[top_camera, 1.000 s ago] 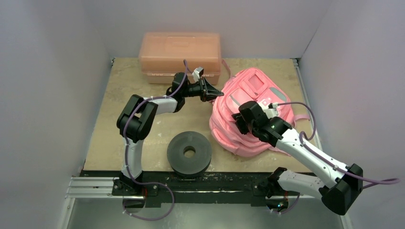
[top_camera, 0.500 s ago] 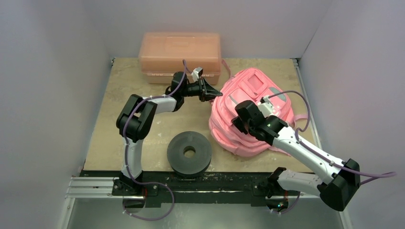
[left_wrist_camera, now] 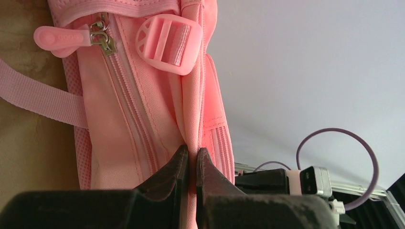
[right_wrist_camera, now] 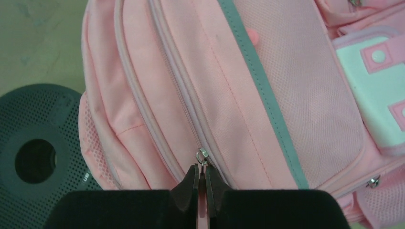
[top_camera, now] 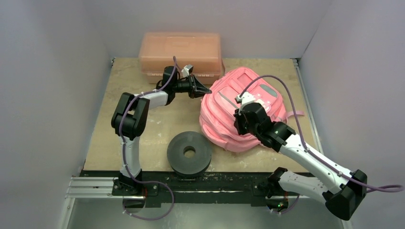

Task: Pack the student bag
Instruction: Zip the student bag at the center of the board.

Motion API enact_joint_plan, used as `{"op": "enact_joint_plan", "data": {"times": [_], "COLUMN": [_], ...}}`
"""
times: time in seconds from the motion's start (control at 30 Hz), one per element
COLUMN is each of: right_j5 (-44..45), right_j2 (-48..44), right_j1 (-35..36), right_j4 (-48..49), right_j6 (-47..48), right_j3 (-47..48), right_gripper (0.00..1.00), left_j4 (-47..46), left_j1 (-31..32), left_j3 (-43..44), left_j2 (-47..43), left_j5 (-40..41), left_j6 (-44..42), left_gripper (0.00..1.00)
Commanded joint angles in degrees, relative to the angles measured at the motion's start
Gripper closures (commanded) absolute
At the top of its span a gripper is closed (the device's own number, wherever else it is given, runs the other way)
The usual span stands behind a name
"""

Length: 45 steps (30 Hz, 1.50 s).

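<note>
The bright-pink student bag lies on the table, right of centre, front pockets up. My left gripper is shut on a fold of the bag's fabric edge at its far-left corner; a pink buckle and a zip pull show beyond it. My right gripper rests on the bag's middle and is shut on a pink zip pull, with its metal slider just past the fingertips. The zip looks closed.
A rigid salmon-pink plastic box stands at the back, right behind the left gripper. A black perforated disc with a centre hole lies at the front, left of the bag; it also shows in the right wrist view.
The left gripper has pulled the bag's corner left and back toward the box. The bag has slid and turned left. The right gripper has turned but barely moved.
</note>
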State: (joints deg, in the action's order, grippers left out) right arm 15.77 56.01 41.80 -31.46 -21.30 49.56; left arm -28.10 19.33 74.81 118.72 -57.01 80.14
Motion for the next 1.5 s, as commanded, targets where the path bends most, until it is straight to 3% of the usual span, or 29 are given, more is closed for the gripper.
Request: {"op": "enact_joint_plan", "data": {"times": [0.0, 0.1, 0.17, 0.2, 0.23, 0.3, 0.43, 0.57, 0.67, 0.73, 0.87, 0.93, 1.1, 1.23, 1.4, 1.43, 1.47], "right_j5": [-16.5, -21.4, -17.6, -13.8, -10.3, -8.5, -14.0, -11.4, -23.0, -25.2, -4.4, 1.8, 3.1, 13.4, 7.7, 5.2, 2.6], "right_j2": [0.0, 0.0, 1.1, 1.5, 2.3, 3.2, 1.7, -1.9, -4.9, -7.2, -5.7, -3.3, 1.1, 3.5, 7.8, 8.5, 8.5], "right_j1": [-1.6, -1.6, -1.7, -1.8, -1.9, -3.4, -8.3, -9.9, -9.9, -10.0, -10.6, -12.1, -16.5, -17.8, -18.0, -18.0, -18.0], "right_j4": [0.6, -4.9, -8.5, -10.5, -12.3, -15.9, -20.1, -19.1, -21.3, -18.8, -11.6, -10.3, -9.8, -1.7, -1.2, -2.5, -3.7], "right_j6": [27.0, 27.0, 27.0, 33.1, 51.4, 57.5, 65.0, 66.7, 71.2, 70.1, 64.9, 63.9, 60.8, 53.2, 46.6, 45.9, 45.2], "right_j3": [2.1, 4.1, 4.3, 3.7, 3.0, 0.9, -2.8, -7.1, -5.8, -6.6, -12.5, -12.6, -9.7, -8.6, -2.6, -1.5, -0.6], "right_gripper": [1.0, 1.0, 1.0, 1.0, 1.0, 1.0, 1.0, 1.0, 1.0, 1.0, 1.0, 1.0, 1.0, 1.0, 1.0, 0.93, 0.74], "left_j4": [-0.7, 0.4, 2.8, 4.2, 5.0, 6.5, 7.8, 8.0, 7.9, 7.7, 7.5, 9.0, 10.5, 11.1, 11.3, 11.3, 11.5], "left_j1": [-2.1, -2.6, -3.1, -3.3, -3.5, -3.8, -4.4, -5.3, -5.8, -6.0, -5.9, -6.0, -6.0, -6.0, -6.0, -5.9, -5.9], "left_j3": [4.1, 4.1, 4.3, 4.6, 4.8, 5.2, 5.5, 5.8, 5.9, 6.2, 5.8, 5.8, 5.6, 5.5, 5.1, 4.9, 4.7], "left_j2": [-0.5, -0.5, -0.8, -0.8, -0.8, -0.6, 0.0, 0.7, 0.9, 1.0, 0.4, 0.1, -0.1, -0.2, -0.7, -0.9, -1.3], "left_j5": [0.1, -0.3, -0.4, -0.4, -0.4, -0.5, -0.9, -1.3, -1.4, -1.5, -1.5, -1.6, -1.7, -1.8, -1.8, -1.8, -1.7], "left_j6": [-2.5, -3.3, -5.0, -5.8, -6.5, -7.5, -8.5, -8.5, -8.5, -8.2, -8.5, -9.6, -10.9, -11.4, -11.4, -11.5, -11.6], "left_gripper": [1.0, 1.0, 1.0, 1.0, 1.0, 1.0, 1.0, 1.0, 1.0, 1.0, 1.0, 1.0, 1.0, 1.0, 1.0, 1.0, 1.0]}}
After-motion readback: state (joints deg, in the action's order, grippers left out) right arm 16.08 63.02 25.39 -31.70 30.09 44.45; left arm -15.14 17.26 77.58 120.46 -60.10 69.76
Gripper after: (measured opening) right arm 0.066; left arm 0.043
